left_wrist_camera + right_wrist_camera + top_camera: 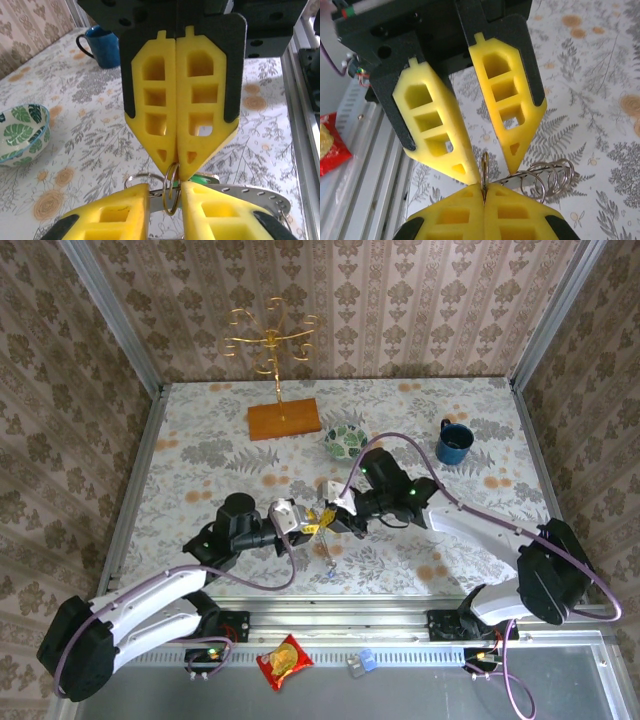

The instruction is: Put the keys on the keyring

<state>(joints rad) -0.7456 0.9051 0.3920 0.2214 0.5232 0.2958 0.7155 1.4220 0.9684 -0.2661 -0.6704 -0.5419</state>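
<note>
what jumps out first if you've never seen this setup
Two yellow-fingered grippers meet tip to tip in the middle of the scene. The right gripper is pinched shut on a thin keyring, and the left gripper stands open around it. Behind them a gold branched stand rises at the back, with a leaf-patterned bowl and a blue mug to its right.
</note>
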